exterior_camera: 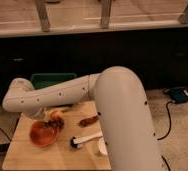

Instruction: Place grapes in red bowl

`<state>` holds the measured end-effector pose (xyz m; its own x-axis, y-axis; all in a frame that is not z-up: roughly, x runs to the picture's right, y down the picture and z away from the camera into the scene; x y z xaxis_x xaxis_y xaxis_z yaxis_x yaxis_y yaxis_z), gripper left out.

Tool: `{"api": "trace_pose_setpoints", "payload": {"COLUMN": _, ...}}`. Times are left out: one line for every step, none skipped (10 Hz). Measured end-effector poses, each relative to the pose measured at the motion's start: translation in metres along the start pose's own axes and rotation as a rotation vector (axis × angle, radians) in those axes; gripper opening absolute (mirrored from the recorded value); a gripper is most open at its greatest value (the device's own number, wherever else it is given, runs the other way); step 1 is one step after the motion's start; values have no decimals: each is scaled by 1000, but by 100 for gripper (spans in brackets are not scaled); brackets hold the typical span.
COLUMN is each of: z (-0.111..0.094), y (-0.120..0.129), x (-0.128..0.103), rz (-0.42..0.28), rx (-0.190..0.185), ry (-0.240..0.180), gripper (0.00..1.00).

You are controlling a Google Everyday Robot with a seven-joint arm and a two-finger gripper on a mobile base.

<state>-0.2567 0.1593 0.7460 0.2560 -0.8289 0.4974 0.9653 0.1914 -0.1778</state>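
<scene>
The red bowl (41, 135) sits on the left part of a wooden board (22, 157). My gripper (54, 119) hangs at the end of the white arm (47, 96), right over the bowl's upper right rim. A dark maroon lump that looks like the grapes (58, 122) is at the gripper, against the bowl's rim. I cannot tell whether the grapes are held or rest on the bowl's edge.
A long reddish-brown item (88, 120) lies on the board right of the bowl. A white-handled, dark-headed tool (82, 141) and a white cup (103, 146) lie near the front. A green tray (52, 80) stands behind the board. My large white arm segment (122, 125) covers the right side.
</scene>
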Motion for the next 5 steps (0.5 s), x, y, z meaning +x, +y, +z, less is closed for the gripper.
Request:
{"api": "trace_pose_setpoints", "payload": {"z": 0, "y": 0, "x": -1, "rz": 0, "rx": 0, "ry": 0, "gripper": 33}}
{"api": "trace_pose_setpoints", "payload": {"z": 0, "y": 0, "x": -2, "rz": 1, "rx": 0, "ry": 0, "gripper": 37}}
{"api": "trace_pose_setpoints", "payload": {"z": -1, "y": 0, "x": -2, "rz": 3, "rx": 1, "ry": -1, "gripper": 41}}
{"api": "trace_pose_setpoints", "payload": {"z": -1, "y": 0, "x": -2, "rz": 3, "rx": 2, "ry": -2, "gripper": 50}}
{"api": "trace_pose_setpoints", "payload": {"z": -2, "y": 0, "x": -1, "rz": 4, "rx": 2, "ry": -1, "gripper": 58}}
